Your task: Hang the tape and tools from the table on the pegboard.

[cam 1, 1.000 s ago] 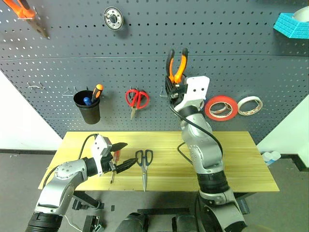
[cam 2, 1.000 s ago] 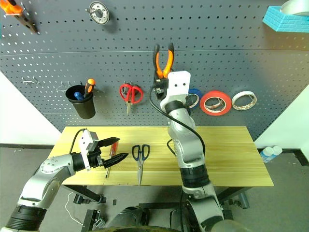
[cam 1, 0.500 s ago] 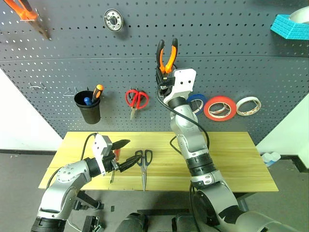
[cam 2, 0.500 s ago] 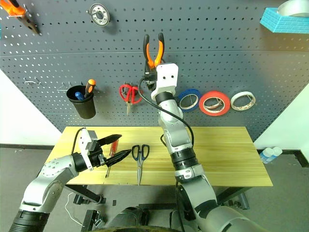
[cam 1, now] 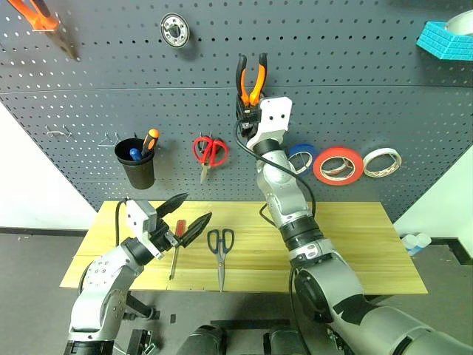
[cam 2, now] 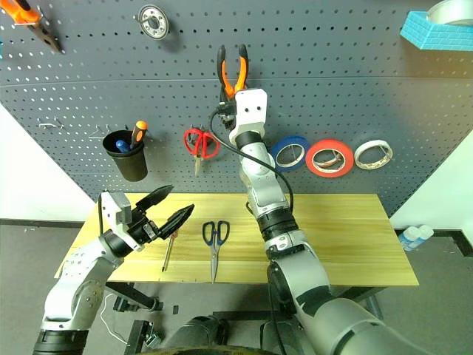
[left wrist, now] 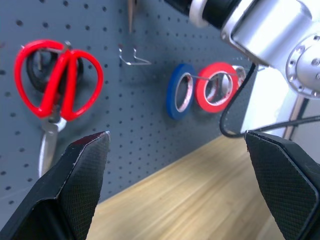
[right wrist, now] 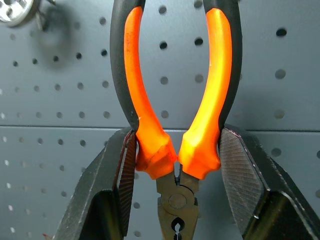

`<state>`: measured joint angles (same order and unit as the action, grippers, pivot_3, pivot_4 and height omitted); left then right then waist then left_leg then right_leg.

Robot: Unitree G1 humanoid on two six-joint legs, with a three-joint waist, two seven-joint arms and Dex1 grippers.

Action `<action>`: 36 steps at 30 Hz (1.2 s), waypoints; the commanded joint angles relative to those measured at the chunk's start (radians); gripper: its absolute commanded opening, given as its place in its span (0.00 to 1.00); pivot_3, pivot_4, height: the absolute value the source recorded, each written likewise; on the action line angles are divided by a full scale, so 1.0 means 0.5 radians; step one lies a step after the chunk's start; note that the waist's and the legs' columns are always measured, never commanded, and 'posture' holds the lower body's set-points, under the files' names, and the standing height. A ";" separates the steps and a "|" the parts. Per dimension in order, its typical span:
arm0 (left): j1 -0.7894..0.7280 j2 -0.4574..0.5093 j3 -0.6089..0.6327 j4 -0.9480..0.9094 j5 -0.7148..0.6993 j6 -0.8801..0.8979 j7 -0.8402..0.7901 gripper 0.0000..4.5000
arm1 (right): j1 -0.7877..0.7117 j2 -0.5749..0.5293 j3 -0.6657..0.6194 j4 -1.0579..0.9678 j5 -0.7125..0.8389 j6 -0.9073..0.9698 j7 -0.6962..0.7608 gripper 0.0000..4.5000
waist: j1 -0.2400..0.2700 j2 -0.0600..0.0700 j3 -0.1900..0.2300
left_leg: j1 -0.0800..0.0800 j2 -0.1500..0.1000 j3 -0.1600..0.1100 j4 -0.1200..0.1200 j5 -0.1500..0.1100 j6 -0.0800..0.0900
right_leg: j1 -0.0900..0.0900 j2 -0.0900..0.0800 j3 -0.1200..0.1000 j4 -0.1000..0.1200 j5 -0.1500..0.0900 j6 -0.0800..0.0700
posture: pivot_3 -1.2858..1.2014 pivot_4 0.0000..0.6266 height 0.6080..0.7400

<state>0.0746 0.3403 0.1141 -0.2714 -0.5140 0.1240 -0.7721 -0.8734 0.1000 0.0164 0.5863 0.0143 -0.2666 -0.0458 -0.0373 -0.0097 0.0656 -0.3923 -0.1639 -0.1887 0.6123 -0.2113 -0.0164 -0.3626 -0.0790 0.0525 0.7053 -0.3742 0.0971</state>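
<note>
Left eye view: my right gripper point(cam 1: 249, 103) is raised against the pegboard point(cam 1: 355, 89), pinching the small orange-and-black pliers point(cam 1: 251, 77) handles-up; its fingers are mostly hidden behind the wrist housing. My left gripper point(cam 1: 185, 217) hangs spread and empty above the table point(cam 1: 355, 244), just over the red-handled screwdriver point(cam 1: 176, 248), whose tip end I cannot make out clearly. The black-handled scissors point(cam 1: 220, 251) lie beside it on the light wood. The red tape point(cam 1: 338, 165) hangs on the board between a blue roll point(cam 1: 301, 157), partly hidden by my arm, and a white roll point(cam 1: 382, 161). A black cup point(cam 1: 135, 164) on the board holds an orange-handled and a blue-handled tool. Red scissors point(cam 1: 209, 153) hang near it. Large orange pliers point(cam 1: 41, 21) are cut off at the top corner.

Left wrist view: my black fingers point(left wrist: 82, 172) stand wide apart, framing the red scissors, the blue roll and the red tape on their hooks; the wood below is blurred.

Right wrist view: both pads point(right wrist: 235, 170) press the pliers' handles just above the pivot; the jaws are cut off.
</note>
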 commanded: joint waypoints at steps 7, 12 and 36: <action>-0.001 -0.002 0.042 -0.086 -0.023 -0.084 0.067 1.00 | -0.151 -0.016 -0.058 0.182 -0.018 -0.205 -0.044 0.47 | 0.013 0.004 0.005 | 0.000 0.000 0.000 -0.001 0.000 0.000 | 0.000 0.000 0.000 -0.001 0.000 0.000 | 0.56 0.15 0.84; 0.008 0.022 0.058 -0.114 -0.046 -0.064 0.076 1.00 | -0.172 -0.014 -0.071 0.264 -0.017 -0.234 -0.066 0.47 | 0.054 0.008 0.019 | 0.000 0.000 0.000 -0.002 0.000 0.000 | 0.000 0.000 0.000 -0.002 0.000 0.000 | 0.56 0.16 0.84; -0.023 0.007 0.053 -0.082 -0.063 -0.086 0.094 1.00 | -0.166 -0.084 -0.075 0.255 -0.094 -0.200 -0.144 0.47 | 0.061 0.011 0.053 | -0.001 0.000 0.000 -0.007 0.000 0.000 | -0.002 0.000 0.000 -0.006 0.000 -0.001 | 0.55 0.12 0.84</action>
<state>0.0769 0.3443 0.1321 -0.3058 -0.5349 0.1003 -0.7191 -0.9130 0.0678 -0.0152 0.7606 -0.0262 -0.3555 -0.1062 -0.0068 -0.0043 0.0922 -0.3928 -0.1639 -0.1890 0.6086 -0.2113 -0.0164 -0.3635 -0.0791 0.0525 0.7023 -0.3745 0.0968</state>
